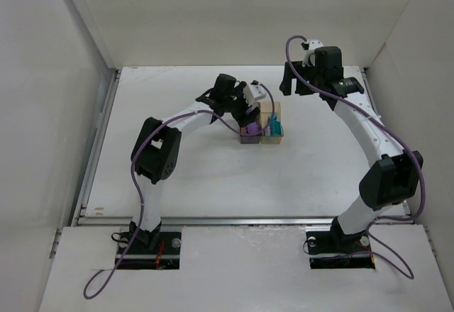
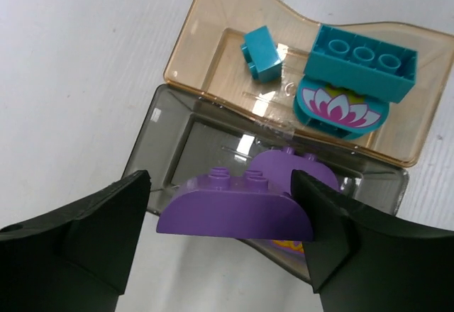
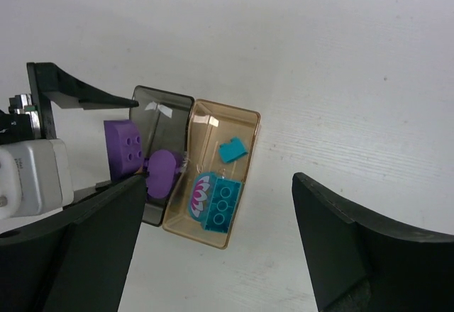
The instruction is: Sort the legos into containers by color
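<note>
Purple is the colour in hand: an arched purple brick (image 2: 234, 209) sits between the fingers of my left gripper (image 2: 221, 184), directly over the smoky grey bin (image 2: 157, 149), where another purple piece (image 2: 301, 170) lies. One finger touches the brick's end. At the other end I see a thin sliver of gap, so I am letting it go. The amber bin (image 2: 206, 35), joined to the grey one, holds the teal lot: a small teal brick (image 2: 261, 53), a long teal brick (image 2: 362, 60) and a lotus-printed piece (image 2: 337, 106) beneath it. My right gripper (image 3: 220, 179) hangs above the table (image 3: 340, 57) with its jaws wide, holding nothing, apart from the bins. I judge this to be the drop of a purple brick into its bin, late in the sort. Next, the left jaws must part fully and then lift straight up, so the fingers do not nudge the bin walls.
</note>
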Action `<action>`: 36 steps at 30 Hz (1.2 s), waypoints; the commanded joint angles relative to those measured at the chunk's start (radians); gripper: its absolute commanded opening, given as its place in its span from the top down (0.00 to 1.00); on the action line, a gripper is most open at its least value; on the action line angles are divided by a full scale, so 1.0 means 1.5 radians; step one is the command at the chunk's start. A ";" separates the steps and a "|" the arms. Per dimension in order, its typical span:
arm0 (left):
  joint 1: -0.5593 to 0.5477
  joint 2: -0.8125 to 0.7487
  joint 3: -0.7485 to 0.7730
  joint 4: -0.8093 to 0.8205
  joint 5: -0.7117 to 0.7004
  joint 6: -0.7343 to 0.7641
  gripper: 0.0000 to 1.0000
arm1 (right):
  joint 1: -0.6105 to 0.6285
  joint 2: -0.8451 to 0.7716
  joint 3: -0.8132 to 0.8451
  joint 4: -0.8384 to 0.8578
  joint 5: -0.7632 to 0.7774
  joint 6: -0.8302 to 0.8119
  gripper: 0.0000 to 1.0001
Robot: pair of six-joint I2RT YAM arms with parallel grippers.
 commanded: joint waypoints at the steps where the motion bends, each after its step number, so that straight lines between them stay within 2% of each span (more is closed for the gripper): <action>1: -0.004 -0.050 0.023 0.024 0.052 0.010 0.22 | -0.004 -0.017 0.002 -0.003 0.002 -0.012 0.12; 4: -0.004 -0.095 -0.004 0.039 0.074 0.010 0.03 | -0.010 -0.023 0.002 -0.003 -0.004 -0.012 0.10; 13: 0.027 -0.210 -0.054 -0.017 0.056 -0.049 0.00 | -0.038 -0.086 -0.036 -0.003 -0.017 0.023 0.09; 15: 0.046 -0.263 -0.074 -0.017 0.021 -0.087 0.00 | -0.051 -0.126 -0.062 -0.003 0.002 0.033 0.05; 17: 0.090 -0.302 -0.097 -0.009 -0.031 -0.170 0.00 | -0.057 -0.158 -0.094 -0.003 0.078 0.041 0.00; 18: 0.108 -0.336 -0.109 -0.009 -0.101 -0.196 0.00 | -0.063 -0.191 -0.105 -0.010 0.109 0.047 0.00; 21: 0.192 -0.375 -0.150 -0.048 -0.225 -0.273 0.00 | -0.081 -0.244 -0.155 -0.016 0.237 0.063 0.00; 22: 0.214 -0.400 -0.179 -0.056 -0.299 -0.287 0.00 | -0.081 -0.282 -0.169 -0.016 0.272 0.073 0.00; 23: 0.252 -0.416 -0.199 -0.056 -0.332 -0.296 0.00 | -0.087 -0.302 -0.184 -0.016 0.355 0.081 0.00; 25: 0.284 -0.474 -0.246 -0.046 -0.390 -0.304 0.00 | -0.087 -0.366 -0.232 -0.010 0.451 0.118 0.00; 27: 0.321 -0.519 -0.320 -0.030 -0.396 -0.304 0.00 | -0.087 -0.412 -0.267 0.009 0.579 0.138 0.00; 29: 0.340 -0.579 -0.372 -0.022 -0.377 -0.311 0.00 | -0.087 -0.480 -0.328 0.056 0.625 0.145 0.00; 32: 0.352 -0.644 -0.410 -0.022 -0.358 -0.311 0.00 | -0.087 -0.547 -0.385 0.099 0.629 0.136 0.00; 36: 0.352 -0.696 -0.460 -0.007 -0.350 -0.335 0.00 | -0.087 -0.586 -0.402 0.105 0.591 0.148 0.00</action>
